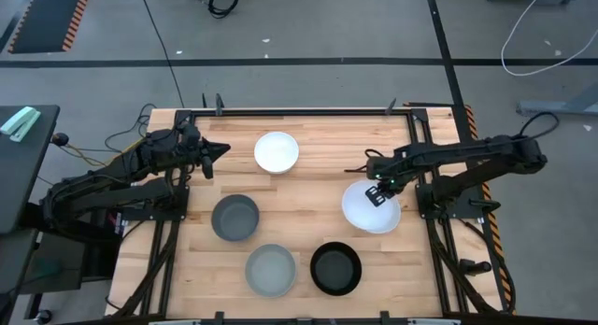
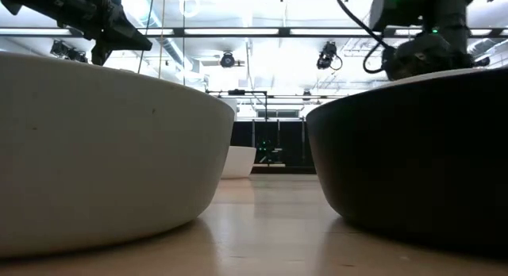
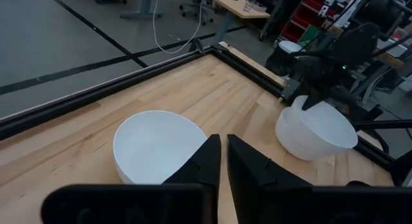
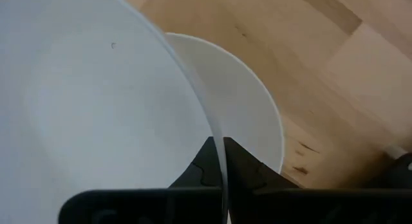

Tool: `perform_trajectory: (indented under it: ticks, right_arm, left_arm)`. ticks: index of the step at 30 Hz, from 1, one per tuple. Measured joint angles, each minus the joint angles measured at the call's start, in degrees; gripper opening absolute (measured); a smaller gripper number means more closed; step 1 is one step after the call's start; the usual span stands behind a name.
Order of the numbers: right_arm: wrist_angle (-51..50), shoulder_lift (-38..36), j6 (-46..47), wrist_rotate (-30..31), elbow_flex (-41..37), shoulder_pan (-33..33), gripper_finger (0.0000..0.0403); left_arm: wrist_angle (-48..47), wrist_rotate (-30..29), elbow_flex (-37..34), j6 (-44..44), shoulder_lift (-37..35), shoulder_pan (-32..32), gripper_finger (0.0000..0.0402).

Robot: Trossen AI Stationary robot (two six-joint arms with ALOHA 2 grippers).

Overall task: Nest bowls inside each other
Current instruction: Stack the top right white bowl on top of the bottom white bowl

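Four bowls stand apart on their bases on the table: a white one [image 1: 277,151] toward the far side, a dark grey one [image 1: 234,218], a light grey-green one [image 1: 271,269] and a black one [image 1: 335,267] near the front. My right gripper [image 1: 377,194] is shut on another white bowl [image 1: 371,206] at the table's right. The right wrist view shows a second white bowl [image 4: 248,102] just beneath the held one [image 4: 84,102]. My left gripper [image 1: 222,149] hovers shut, left of the far white bowl [image 3: 154,147]. My right gripper pinches the white bowl's rim [image 4: 219,153] on its far side, one finger inside the bowl and one outside, coming from above. The bowl sits tilted over the second white bowl. Whether the two bowls touch, I cannot tell.
The table has a raised black frame [image 1: 299,110] along its far edge, with arm mounts at both sides. Bare wood lies in the middle between the bowls. In the low view the grey-green bowl [image 2: 103,141] and the black bowl [image 2: 413,149] fill the foreground.
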Motion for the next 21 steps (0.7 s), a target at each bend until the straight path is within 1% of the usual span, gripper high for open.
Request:
perform_trajectory:
  ticks: [4,8,14,21]
  right_arm:
    - [-0.2,-4.2,2.2,0.8,-2.3,0.0,0.0002]
    - [-0.4,-6.7,2.9,1.2,-3.3,0.0,0.0002]
    - [-4.6,-7.2,2.7,1.1,-4.6,0.0,0.0002]
    - [-4.2,-7.2,2.5,1.0,-5.4,0.0,0.0002]
  left_arm:
    - [0.0,0.0,0.0,0.0,0.0,0.0,0.0025]
    - [0.0,0.0,0.0,-0.1,0.0,0.0,0.0024]
    - [0.0,0.0,0.0,-1.3,0.0,0.0,0.0031]
    - [0.0,0.0,0.0,-1.3,0.0,0.0,0.0025]
